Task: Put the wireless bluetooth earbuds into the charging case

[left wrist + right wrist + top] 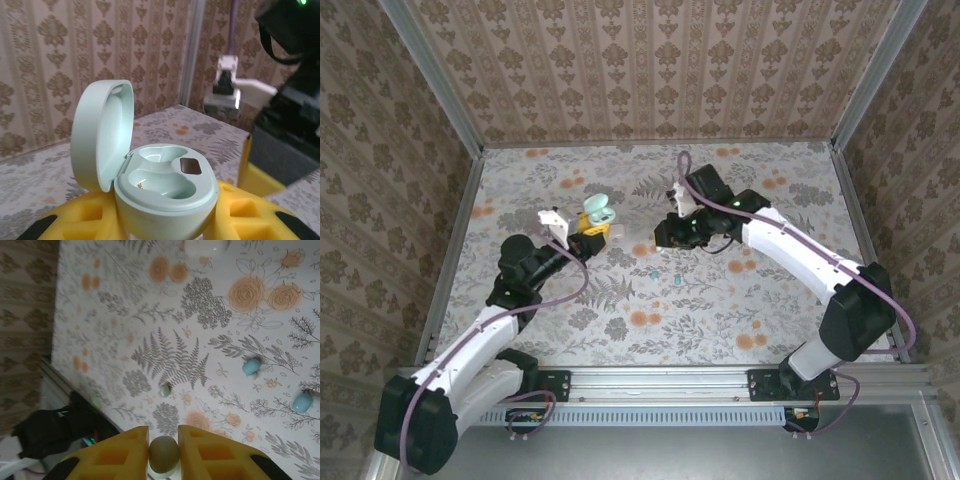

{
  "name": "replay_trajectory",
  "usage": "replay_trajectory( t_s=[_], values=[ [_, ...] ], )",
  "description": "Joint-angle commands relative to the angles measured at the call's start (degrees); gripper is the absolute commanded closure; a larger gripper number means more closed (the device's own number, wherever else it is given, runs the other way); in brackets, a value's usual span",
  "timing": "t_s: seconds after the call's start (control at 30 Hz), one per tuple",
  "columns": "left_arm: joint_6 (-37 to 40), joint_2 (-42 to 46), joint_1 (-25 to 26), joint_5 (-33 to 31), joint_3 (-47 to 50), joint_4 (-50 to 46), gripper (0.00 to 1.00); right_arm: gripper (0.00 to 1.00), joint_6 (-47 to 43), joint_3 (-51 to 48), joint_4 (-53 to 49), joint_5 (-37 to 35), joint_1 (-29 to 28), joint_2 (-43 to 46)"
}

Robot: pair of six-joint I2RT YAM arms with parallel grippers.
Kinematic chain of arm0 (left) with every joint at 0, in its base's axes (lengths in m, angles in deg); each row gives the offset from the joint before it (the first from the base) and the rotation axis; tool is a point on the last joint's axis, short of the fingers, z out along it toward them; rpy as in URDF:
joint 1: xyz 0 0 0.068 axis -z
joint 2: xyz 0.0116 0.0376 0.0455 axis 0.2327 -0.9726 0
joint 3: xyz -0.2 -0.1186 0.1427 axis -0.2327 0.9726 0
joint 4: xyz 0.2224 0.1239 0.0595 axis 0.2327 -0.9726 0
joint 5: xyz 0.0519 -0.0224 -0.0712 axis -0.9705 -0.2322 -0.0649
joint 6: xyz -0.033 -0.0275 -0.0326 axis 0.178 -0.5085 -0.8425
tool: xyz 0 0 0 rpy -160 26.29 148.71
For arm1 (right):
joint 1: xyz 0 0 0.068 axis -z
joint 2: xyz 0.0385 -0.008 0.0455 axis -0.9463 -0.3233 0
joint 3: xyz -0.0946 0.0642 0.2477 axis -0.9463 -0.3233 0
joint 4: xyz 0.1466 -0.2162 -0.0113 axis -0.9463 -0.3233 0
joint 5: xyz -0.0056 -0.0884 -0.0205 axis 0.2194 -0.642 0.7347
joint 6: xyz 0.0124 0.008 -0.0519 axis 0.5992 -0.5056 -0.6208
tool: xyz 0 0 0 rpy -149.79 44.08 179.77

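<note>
Left wrist view: left gripper (162, 222) clamps open, empty charging case (167, 197). Right gripper (163, 440) pinches earbud (164, 455). Step, as judged: delivery; next needs alignment over socket.

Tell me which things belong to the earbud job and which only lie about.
Job: open mint case in left gripper; earbud in right gripper; blue earbud, second blue earbud, greenish earbud, loose on table.
Lying about: white rounded thing, possibly another case.

Damask-patterned brown walls (650, 60) enclose a table (620, 320) covered in grey-and-orange floral print, framed by aluminium rails (660, 378)
</note>
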Motion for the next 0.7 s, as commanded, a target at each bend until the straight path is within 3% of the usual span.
replay_trajectory(
  t_s=[0.0, 0.4, 0.67],
  values=[
    [1.8, -1.6, 2.2, 2.9, -2.9, 3.8, 0.72, 0.76, 3.3, -0.7, 3.7, 7.6, 2.5, 3.8],
    [2.2, -8.0, 4.8, 10.7, -5.5, 6.8, 0.72, 0.76, 9.2, 3.3, 13.5, 20.6, 5.8, 6.9],
    [2.0, -11.3, 5.4, 13.3, -7.2, 9.0, 0.72, 0.76, 10.9, 4.9, 17.3, 23.1, 5.7, 4.5]
  ],
)
